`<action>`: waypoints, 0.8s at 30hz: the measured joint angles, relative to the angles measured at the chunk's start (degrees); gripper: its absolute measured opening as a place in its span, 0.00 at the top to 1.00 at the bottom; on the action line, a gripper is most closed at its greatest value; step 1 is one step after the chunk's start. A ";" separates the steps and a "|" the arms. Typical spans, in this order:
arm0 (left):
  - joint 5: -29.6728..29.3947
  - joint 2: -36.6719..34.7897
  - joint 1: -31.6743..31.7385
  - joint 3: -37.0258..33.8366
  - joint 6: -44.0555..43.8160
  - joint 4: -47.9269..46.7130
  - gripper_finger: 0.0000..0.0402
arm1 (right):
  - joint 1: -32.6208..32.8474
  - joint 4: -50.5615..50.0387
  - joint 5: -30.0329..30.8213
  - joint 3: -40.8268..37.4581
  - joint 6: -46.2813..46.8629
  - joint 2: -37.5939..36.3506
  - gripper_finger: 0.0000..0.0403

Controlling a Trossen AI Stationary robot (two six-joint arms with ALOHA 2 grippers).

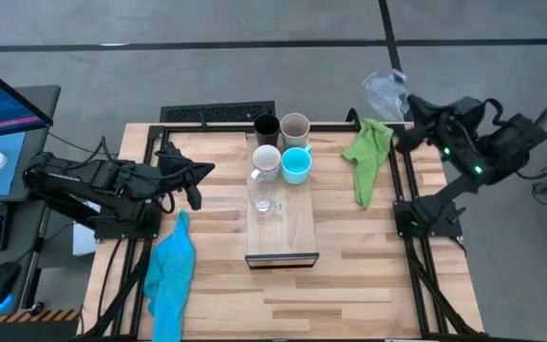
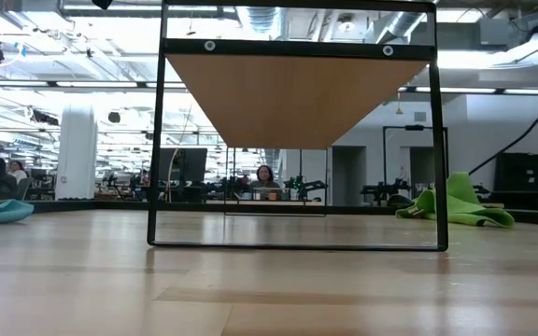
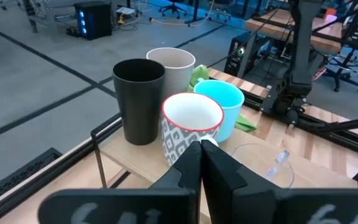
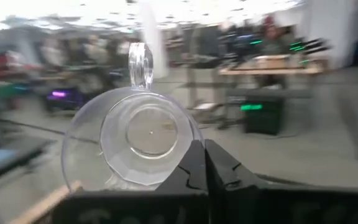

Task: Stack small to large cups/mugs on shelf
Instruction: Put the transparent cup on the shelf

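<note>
Two claws show. The right claw (image 1: pixel 399 98) is lifted past the bench's (image 1: pixel 368 266) far right corner, clamped on a glass cup (image 4: pixel 132 137) by its rim, the cup tipped on its side with its handle up; in the high view that cup (image 1: pixel 385 92) hangs beyond the bench edge, above the green cloth (image 1: pixel 368 157). The left claw (image 1: pixel 194 180) hovers high over the bench just left of the shelf (image 1: pixel 288 233), fingers (image 3: pixel 194 165) pressed together and holding nothing. On the shelf's far end cluster a black cup (image 1: pixel 266 127), beige cup (image 1: pixel 295 127), white mug (image 1: pixel 265 161), turquoise mug (image 1: pixel 295 164), and a second glass cup (image 1: pixel 263 199) just nearer. A blue cloth (image 1: pixel 171 271) lies at the bench's left.
</note>
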 joint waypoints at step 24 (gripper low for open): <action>5.36 0.00 -0.02 0.00 0.15 -0.89 1.00 | 45.41 -49.49 -0.81 -6.12 72.50 2.28 1.00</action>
